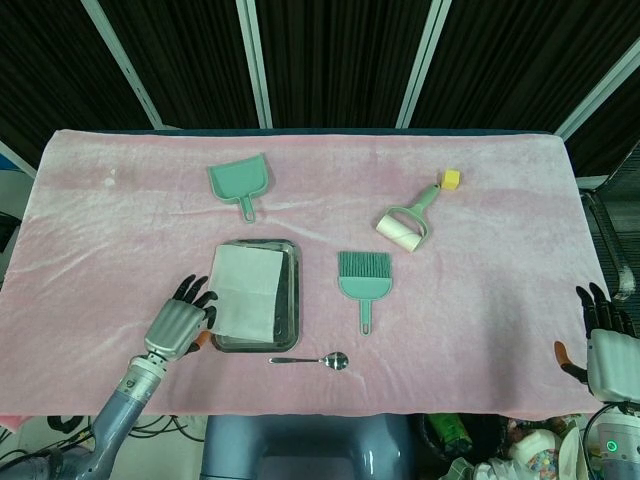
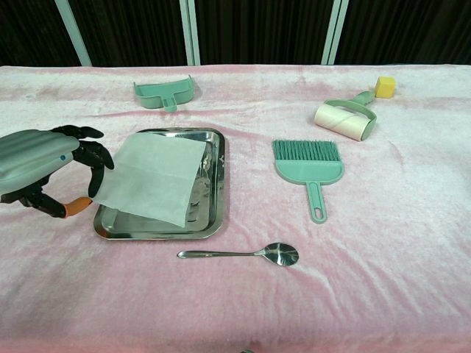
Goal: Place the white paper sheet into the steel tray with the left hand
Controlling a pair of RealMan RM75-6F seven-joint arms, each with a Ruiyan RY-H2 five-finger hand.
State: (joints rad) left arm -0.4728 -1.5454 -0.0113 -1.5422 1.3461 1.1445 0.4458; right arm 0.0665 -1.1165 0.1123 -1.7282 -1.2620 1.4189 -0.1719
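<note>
The pink-covered bench (image 1: pixel 500 300) carries the steel tray (image 2: pixel 210 224) near its front left. The white paper sheet (image 2: pixel 152 176) lies over the tray's left part, its 9 o'clock edge raised at the rim. At the tray's 9 o'clock the left hand (image 2: pixel 45 170) pinches that edge between thumb and curled fingers (image 2: pixel 94 156), the rest loosely bent. At the bench's 4 o'clock corner, the right hand (image 1: pixel 603 345) holds nothing, fingers apart and pointing level toward the back. A green brush (image 2: pixel 309 167) lies at the tray's 3 o'clock, a spoon (image 2: pixel 243 254) at 5 o'clock.
</note>
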